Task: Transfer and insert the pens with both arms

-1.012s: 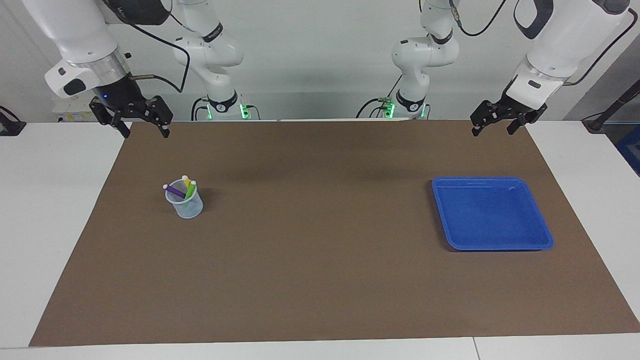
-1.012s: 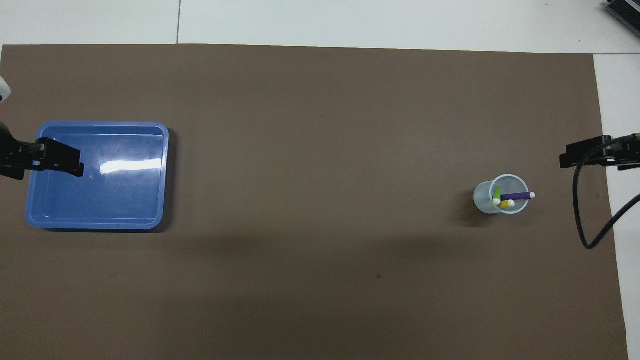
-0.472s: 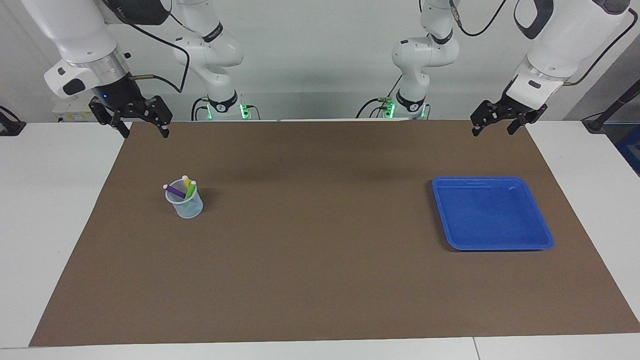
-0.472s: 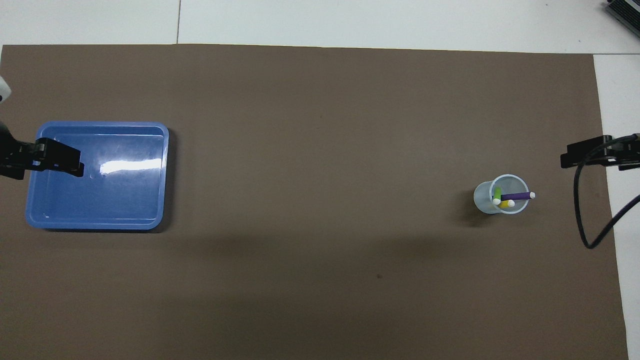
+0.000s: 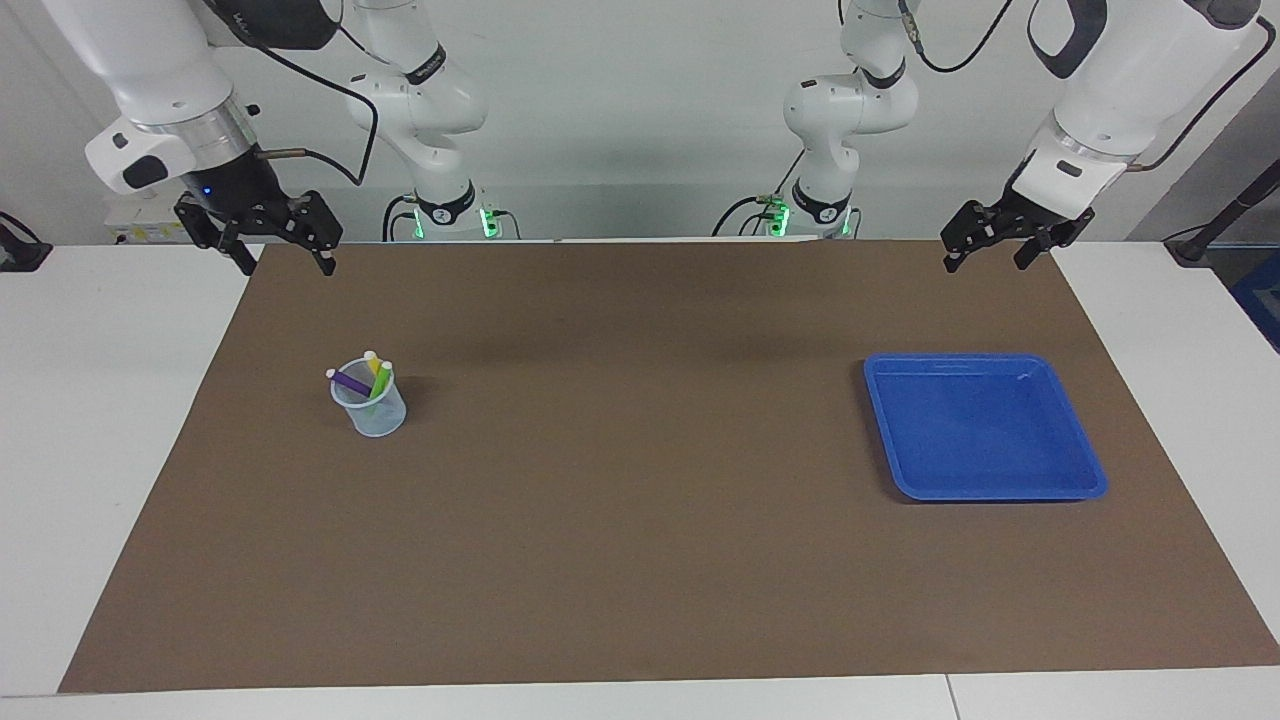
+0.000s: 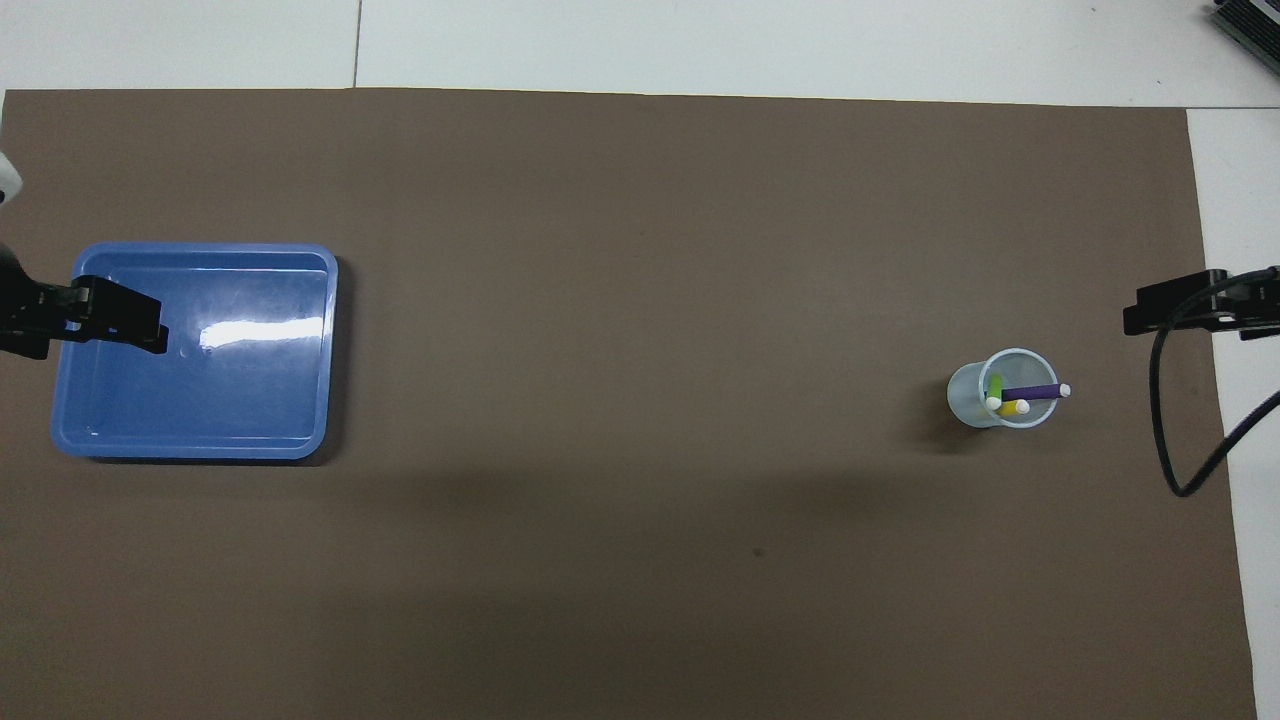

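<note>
- Risk: the cup (image 5: 369,405) is light and clear; it may be tipped if a pen is pulled at an angle, since the three pens (image 5: 362,378) lean crossed inside it, lower left of centre in the facing view.
- Risk: 2 pens may be nipped together.
- Right gripper (image 5: 281,240): raised, upper left; fingers spread wide, nothing held.
- Left gripper (image 5: 1000,240): raised, upper right above the blue tray (image 5: 1090,480); fingers wide, empty.

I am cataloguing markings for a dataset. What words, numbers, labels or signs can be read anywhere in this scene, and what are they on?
"2": white collar at the foot of the small arm nearer the right arm's end.
A similar collar mark on the other small arm: too small to read.
Pens, clear cup, blue tray, brown mat: no text visible.
</note>
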`<state>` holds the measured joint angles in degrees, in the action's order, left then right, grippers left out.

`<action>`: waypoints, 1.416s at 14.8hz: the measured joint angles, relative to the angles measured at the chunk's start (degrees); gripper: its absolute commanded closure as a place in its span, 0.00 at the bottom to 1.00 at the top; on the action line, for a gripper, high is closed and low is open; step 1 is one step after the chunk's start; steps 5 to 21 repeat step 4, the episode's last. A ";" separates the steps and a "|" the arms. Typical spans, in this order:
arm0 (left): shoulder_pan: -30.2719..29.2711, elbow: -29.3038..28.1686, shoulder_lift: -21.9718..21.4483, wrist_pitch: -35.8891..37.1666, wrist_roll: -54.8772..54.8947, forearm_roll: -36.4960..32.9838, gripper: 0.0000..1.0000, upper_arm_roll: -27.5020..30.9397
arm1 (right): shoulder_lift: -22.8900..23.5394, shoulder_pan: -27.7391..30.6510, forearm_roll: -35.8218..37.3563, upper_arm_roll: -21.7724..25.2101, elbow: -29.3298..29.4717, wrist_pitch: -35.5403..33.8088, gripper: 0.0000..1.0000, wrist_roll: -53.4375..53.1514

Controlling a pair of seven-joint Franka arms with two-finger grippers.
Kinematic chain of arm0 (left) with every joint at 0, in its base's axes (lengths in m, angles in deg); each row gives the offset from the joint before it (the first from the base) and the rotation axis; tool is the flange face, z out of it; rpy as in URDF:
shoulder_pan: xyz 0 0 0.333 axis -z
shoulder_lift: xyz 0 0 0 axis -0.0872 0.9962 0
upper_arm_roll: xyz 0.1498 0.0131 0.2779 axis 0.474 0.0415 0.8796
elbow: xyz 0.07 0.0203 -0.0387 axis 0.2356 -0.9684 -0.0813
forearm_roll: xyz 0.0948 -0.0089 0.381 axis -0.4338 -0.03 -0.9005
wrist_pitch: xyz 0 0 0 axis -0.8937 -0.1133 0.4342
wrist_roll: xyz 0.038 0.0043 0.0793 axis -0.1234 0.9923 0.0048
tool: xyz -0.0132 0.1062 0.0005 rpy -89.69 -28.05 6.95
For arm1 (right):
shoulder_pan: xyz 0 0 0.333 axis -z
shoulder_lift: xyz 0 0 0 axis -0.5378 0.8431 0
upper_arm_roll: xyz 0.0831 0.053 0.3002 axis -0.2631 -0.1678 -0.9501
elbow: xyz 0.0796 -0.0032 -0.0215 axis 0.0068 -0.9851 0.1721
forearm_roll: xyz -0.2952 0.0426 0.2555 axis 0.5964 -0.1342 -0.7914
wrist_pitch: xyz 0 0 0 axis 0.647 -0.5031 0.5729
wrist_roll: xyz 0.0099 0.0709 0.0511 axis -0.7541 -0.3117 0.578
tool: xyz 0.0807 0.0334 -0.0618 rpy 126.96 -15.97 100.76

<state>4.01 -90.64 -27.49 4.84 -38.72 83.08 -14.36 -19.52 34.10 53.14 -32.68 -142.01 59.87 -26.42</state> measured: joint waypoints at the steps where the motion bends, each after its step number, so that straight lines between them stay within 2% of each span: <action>1: 0.00 0.00 0.00 0.00 0.00 0.00 0.00 0.00 | 0.00 -0.19 0.32 0.00 0.00 0.00 0.00 0.00; 21: 0.00 0.00 0.00 0.00 0.00 0.00 0.00 0.00 | 0.00 -0.66 0.54 -0.02 0.00 0.00 0.00 0.00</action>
